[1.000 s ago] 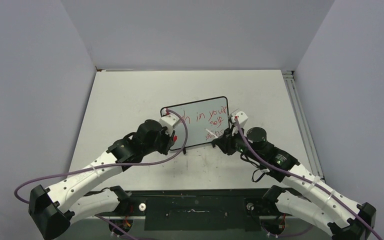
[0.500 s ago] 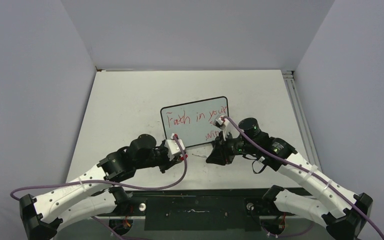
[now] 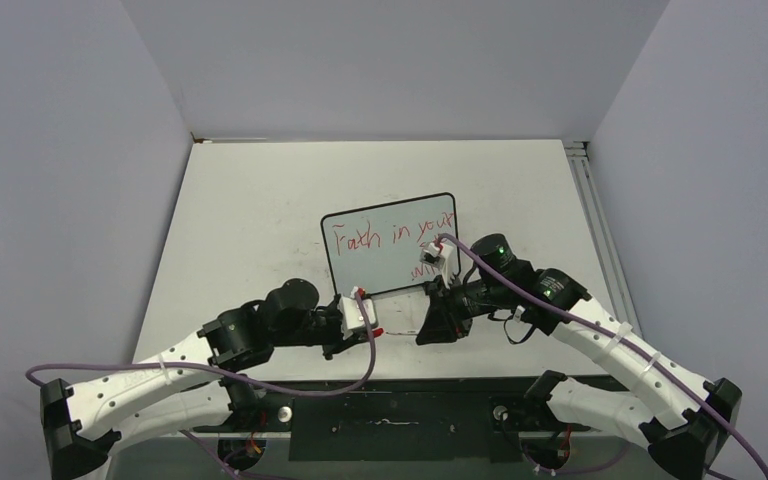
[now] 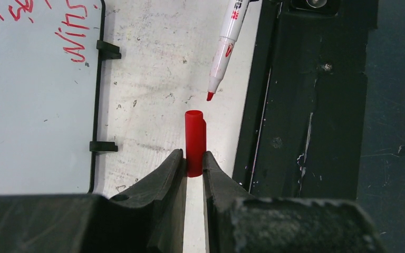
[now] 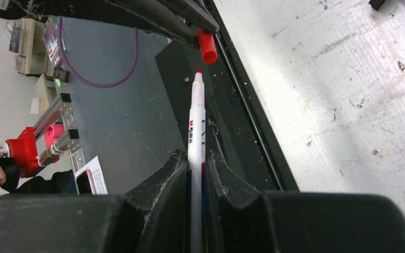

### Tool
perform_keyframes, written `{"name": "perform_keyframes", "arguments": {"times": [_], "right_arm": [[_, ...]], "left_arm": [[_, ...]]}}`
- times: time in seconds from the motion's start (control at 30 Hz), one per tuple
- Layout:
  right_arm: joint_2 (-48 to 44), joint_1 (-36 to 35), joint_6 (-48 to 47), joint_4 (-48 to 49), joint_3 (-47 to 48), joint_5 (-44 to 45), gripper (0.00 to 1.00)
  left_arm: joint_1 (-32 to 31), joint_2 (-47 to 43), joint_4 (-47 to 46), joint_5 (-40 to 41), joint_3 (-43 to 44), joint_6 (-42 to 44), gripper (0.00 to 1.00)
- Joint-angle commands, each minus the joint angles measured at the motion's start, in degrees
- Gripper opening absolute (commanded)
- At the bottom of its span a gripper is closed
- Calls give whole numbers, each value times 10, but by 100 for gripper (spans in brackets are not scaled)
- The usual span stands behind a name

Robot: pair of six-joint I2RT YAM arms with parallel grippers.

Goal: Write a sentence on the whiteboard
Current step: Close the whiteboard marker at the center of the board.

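1. I have the left gripper (image 4: 192,159) clamped on the red cap (image 4: 194,138), with the marker (image 4: 227,47) tip just ahead of it.
2. The right gripper (image 5: 196,158) pinches the marker's barrel.
3. The whiteboard (image 3: 358,262) lies just beyond both grippers and carries the sentence (image 3: 395,237).

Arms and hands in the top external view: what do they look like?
The left arm and right arm have white links dotted with small holes and black round joints; green lights glow on the right one. A purple cable trails along each. The left hand and right hand have matte black tapering fingers; a white camera block sits at each wrist.
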State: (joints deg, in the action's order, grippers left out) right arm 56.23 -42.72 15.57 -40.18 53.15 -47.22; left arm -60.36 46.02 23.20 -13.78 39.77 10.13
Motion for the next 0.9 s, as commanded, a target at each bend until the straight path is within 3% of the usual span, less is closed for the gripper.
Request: {"name": "perform_keyframes", "arguments": {"times": [0.0, 0.87], "right_arm": [[2, 4, -19, -19, 30, -9, 5], [16, 2, -24, -15, 33, -13, 5]], "left_arm": [[-6, -15, -30, -9, 0, 13, 0], [-24, -10, -35, -28, 0, 11, 0]]}}
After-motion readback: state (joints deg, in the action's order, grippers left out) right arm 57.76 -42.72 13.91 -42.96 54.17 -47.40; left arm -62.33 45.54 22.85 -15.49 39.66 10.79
